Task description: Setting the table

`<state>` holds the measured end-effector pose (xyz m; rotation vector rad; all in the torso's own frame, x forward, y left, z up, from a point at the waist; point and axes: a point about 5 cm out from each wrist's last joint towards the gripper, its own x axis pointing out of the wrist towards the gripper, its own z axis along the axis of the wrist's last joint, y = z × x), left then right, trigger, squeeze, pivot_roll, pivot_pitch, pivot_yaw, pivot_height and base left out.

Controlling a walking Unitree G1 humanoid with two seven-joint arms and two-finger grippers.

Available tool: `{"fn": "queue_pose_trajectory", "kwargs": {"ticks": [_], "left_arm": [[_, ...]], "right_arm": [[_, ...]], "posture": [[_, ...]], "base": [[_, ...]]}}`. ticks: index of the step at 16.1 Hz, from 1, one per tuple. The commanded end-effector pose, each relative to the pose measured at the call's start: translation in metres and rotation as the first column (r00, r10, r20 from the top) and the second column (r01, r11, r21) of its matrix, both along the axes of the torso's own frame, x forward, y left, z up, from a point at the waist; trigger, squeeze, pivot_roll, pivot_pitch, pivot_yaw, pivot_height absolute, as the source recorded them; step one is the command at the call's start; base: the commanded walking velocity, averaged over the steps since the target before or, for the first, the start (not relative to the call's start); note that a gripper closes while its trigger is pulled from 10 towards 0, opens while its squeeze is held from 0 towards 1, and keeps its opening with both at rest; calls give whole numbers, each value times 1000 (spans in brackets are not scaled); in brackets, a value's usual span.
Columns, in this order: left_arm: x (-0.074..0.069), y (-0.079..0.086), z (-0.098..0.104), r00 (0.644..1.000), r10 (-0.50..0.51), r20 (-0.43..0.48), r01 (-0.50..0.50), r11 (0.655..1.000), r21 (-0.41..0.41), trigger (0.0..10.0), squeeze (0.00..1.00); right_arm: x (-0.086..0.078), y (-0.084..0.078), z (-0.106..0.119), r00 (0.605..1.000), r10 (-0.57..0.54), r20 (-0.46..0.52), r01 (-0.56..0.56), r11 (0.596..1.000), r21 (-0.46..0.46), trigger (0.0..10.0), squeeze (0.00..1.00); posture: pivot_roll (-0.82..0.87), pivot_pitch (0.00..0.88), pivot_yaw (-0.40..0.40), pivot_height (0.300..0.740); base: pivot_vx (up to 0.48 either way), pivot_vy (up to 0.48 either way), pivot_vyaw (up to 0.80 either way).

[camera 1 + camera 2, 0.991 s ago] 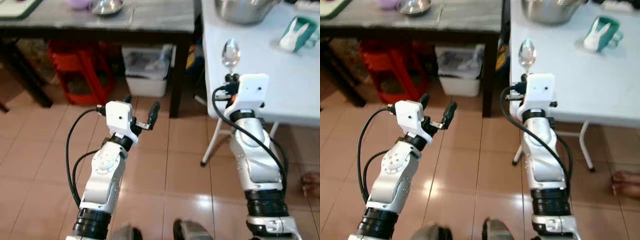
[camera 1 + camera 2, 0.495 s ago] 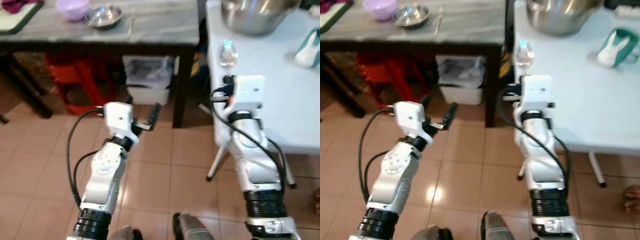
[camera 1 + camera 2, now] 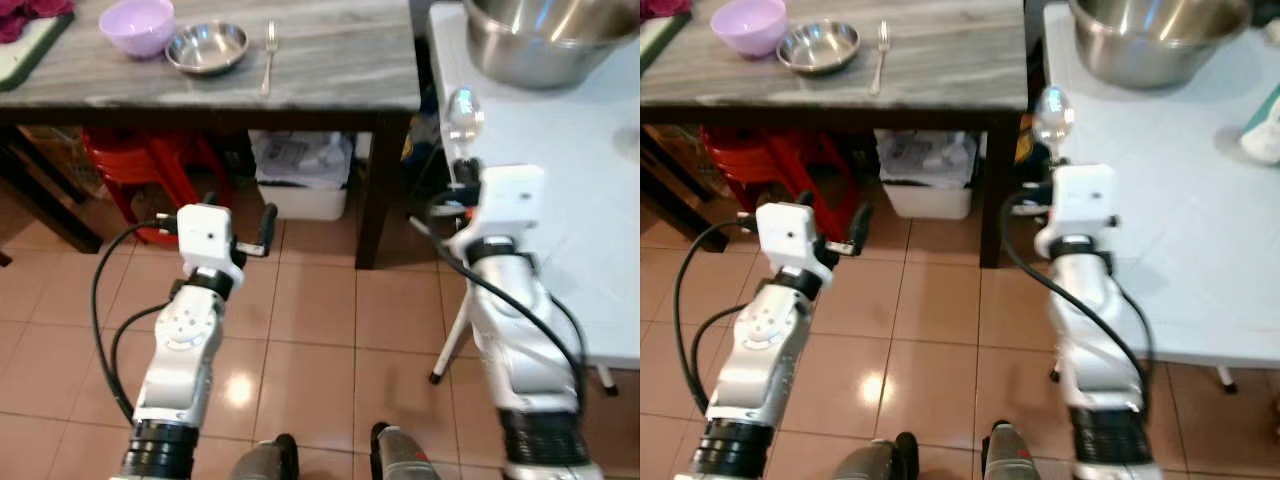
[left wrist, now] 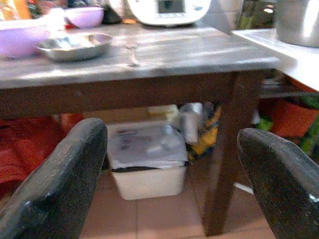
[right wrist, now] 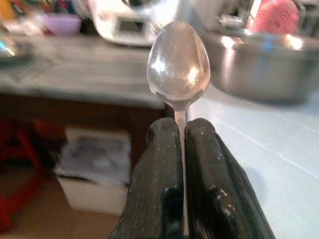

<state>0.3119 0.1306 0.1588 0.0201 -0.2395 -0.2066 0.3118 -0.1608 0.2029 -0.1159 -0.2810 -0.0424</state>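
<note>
The view has advanced toward the tables; right hand (image 5: 180,144) still pinches spoon (image 5: 178,64).

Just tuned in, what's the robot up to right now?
The right gripper is shut on a metal spoon, holding it bowl-up near the edge of the white table, where a large steel bowl sits. The left gripper is open and empty, raised over the tiled floor in front of the grey table. That table holds a purple bowl, a small steel bowl and a fork.
</note>
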Motion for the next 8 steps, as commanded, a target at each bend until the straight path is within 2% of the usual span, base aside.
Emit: {"fn": "queue_pose_trajectory", "kwargs": {"ticks": [1,5,6,8], "left_arm": [[-6,19,-11,997,70,-40,-69,997,28,10000,0],[-19,47,-25,984,155,-88,-151,987,49,10000,0],[-23,45,-28,985,143,-92,-139,989,56,10000,0],[-24,31,-27,994,83,-76,-80,996,40,10000,0]], "right_arm": [[-13,-1,0,1000,7,10,-7,1000,-2,10000,0],[-31,-16,-11,999,-39,-23,38,999,-34,10000,0],[-32,-17,-11,999,-44,-25,43,998,-39,10000,0],[-32,-17,-10,999,-45,-24,44,998,-43,10000,0]], "posture": [[-159,218,29,740],[-170,207,36,740],[-171,202,37,740],[-172,196,38,740]], "base": [[0,0,0],[0,0,0],[0,0,0],[0,253,0]]}}
